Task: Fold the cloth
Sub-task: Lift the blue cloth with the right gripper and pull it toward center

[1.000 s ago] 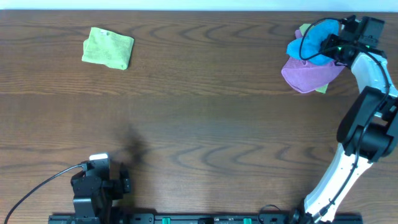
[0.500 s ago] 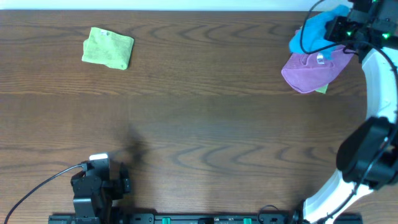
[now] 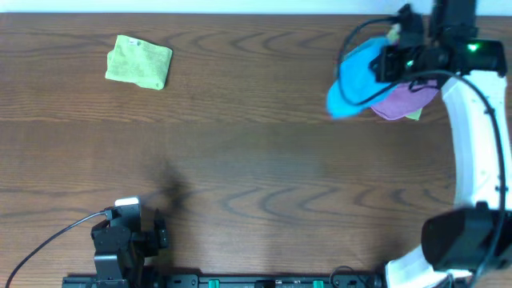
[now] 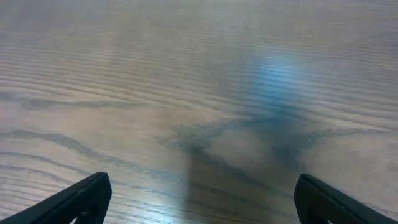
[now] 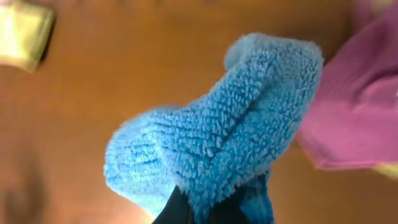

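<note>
The bright blue cloth [image 3: 352,80] hangs bunched from my right gripper [image 3: 388,62], lifted above the table at the far right. In the right wrist view the blue cloth [image 5: 217,137] fills the middle, with my right gripper's fingers [image 5: 208,208] shut on its lower fold. My left gripper [image 3: 152,236] rests at the near left edge of the table, far from the cloth. In the left wrist view its fingertips [image 4: 199,199] are wide apart over bare wood, holding nothing.
A purple cloth [image 3: 404,100] lies under the right arm with a light green cloth edge [image 3: 414,115] beneath it; it also shows in the right wrist view [image 5: 354,112]. Another light green cloth [image 3: 140,62] lies at the far left. The table is dark wood [image 3: 256,160].
My right gripper has lifted the blue cloth off the purple cloth and carried it leftward; the cloth now hangs left of the purple one. The left arm has not moved.
</note>
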Robot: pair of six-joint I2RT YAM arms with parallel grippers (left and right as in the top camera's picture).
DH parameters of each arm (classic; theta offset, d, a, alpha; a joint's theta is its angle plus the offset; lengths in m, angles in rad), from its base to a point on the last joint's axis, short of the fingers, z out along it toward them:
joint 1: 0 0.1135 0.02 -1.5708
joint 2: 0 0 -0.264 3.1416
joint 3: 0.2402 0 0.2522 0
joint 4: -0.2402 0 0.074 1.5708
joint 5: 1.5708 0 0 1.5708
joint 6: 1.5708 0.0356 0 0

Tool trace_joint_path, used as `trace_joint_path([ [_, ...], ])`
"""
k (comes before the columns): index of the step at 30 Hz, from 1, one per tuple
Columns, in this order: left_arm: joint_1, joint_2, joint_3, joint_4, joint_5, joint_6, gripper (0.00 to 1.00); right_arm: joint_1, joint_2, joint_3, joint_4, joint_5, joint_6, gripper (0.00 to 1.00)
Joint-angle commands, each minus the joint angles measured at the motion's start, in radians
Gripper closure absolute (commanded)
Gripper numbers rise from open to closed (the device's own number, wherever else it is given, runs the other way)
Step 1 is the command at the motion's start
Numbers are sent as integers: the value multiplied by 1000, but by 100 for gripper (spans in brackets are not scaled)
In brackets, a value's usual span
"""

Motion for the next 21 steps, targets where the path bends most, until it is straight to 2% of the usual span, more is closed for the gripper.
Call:
trace_joint_path([
  [1, -6, -7, -13, -51, -24, 22, 5, 92, -58, 16, -80, -11, -53, 99],
  [6, -6, -7, -13, -51, -24, 22, 5, 237, -106, -28, -219, -11, -85, 99],
  [9, -6, -7, -13, -51, -24, 22, 5, 298, -170, -125, -208, -11, -84, 99],
  [16, -6, -7, -13, -51, -24, 22, 5, 415, -438, -439, -149, -43, -34, 98],
  [21, -6, -7, -13, -51, -24, 22, 4, 543, -592, -568, -138, -82, 68, 98],
])
